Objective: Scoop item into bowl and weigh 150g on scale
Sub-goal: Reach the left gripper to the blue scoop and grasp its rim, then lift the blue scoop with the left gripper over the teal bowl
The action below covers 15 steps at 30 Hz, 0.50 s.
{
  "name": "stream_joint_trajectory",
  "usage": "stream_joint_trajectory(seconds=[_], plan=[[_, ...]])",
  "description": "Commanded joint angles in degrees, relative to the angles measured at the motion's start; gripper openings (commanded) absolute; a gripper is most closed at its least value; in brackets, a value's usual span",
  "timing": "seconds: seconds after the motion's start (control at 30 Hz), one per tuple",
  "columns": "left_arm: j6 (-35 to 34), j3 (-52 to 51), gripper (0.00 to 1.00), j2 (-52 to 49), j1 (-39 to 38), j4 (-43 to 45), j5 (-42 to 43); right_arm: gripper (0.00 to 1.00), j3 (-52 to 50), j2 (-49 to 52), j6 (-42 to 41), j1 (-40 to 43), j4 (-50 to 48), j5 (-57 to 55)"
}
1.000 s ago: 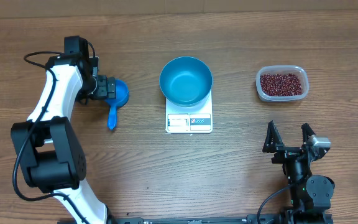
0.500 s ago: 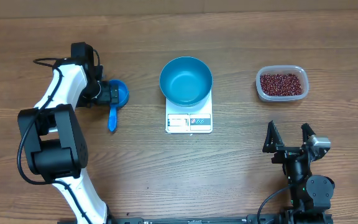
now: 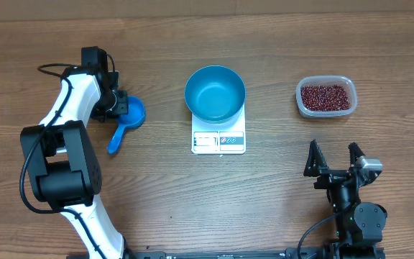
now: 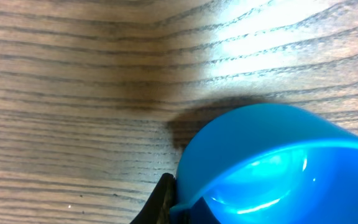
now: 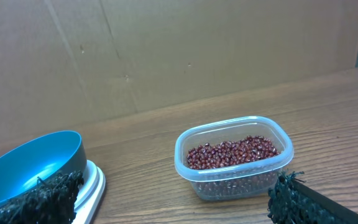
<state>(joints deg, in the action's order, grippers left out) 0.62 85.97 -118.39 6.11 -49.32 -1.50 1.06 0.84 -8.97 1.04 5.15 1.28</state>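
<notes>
blue scoop (image 3: 131,114), clear tub (image 3: 326,114), wooden table (image 3: 264,194)

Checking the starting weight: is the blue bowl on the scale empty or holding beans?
Empty: the bowl shows only bare blue inside.

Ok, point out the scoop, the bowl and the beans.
scoop (image 3: 136,113): overhead view, on its cup.
bowl (image 3: 215,92): overhead view, on its inside bottom.
beans (image 3: 326,96): overhead view, on the middle of the heap.
</notes>
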Motion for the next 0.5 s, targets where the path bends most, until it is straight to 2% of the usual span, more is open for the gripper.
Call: stream_joint_trajectory(seconds=[0.0,0.27,0.37,0.47], plan=[[0.48,1.07,0.04,-0.52,0.24,0.33,0.07,1.00,-0.59,-0.66,0.09,-0.33,-0.33,0.11],[-2.40,1.46,0.04,0.90,0.24,-0.02,0.07,1.00,-0.59,-0.68,0.09,-0.33,-0.33,0.11],[-5.79,3.21,0.04,3.26,0.24,-0.74,0.07,1.00,-0.59,-0.66,0.09,-0.33,-0.33,0.11],[-12.59,5.64,0.04,6.45,0.26,-1.36,0.04,1.00,-0.59,-0.66,0.09,-0.33,-0.33,0.11]])
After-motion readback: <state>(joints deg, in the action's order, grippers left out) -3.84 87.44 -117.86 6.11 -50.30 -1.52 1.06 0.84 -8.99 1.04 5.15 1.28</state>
